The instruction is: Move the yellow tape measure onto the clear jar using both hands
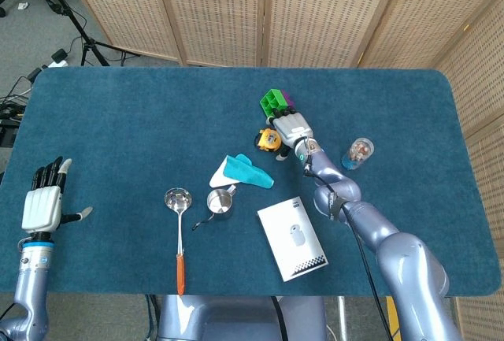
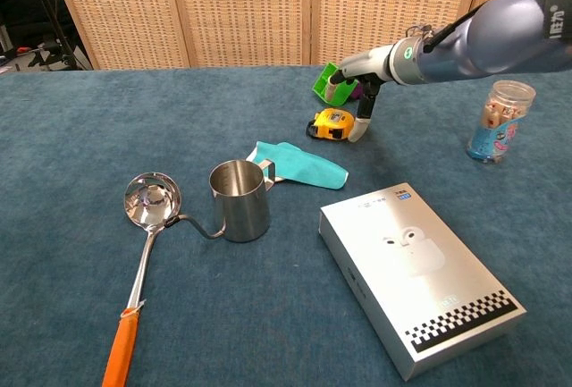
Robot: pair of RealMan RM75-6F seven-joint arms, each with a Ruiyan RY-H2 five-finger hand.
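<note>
The yellow tape measure [image 1: 268,139] [image 2: 332,123] lies on the blue table just in front of a green bin. My right hand [image 1: 291,127] [image 2: 362,110] is low at the tape measure's right side, fingers pointing down and reaching the table beside it, not closed around it. The clear jar [image 1: 358,152] [image 2: 500,121] stands upright further right, apart from hand and tape. My left hand [image 1: 42,204] hovers at the table's far left edge with fingers spread, holding nothing; the chest view does not show it.
A green bin [image 1: 274,102] [image 2: 331,84] stands right behind the tape measure. A teal cloth [image 2: 298,164], a steel cup [image 2: 239,199], an orange-handled ladle [image 2: 143,239] and a white box [image 2: 418,273] lie nearer the front.
</note>
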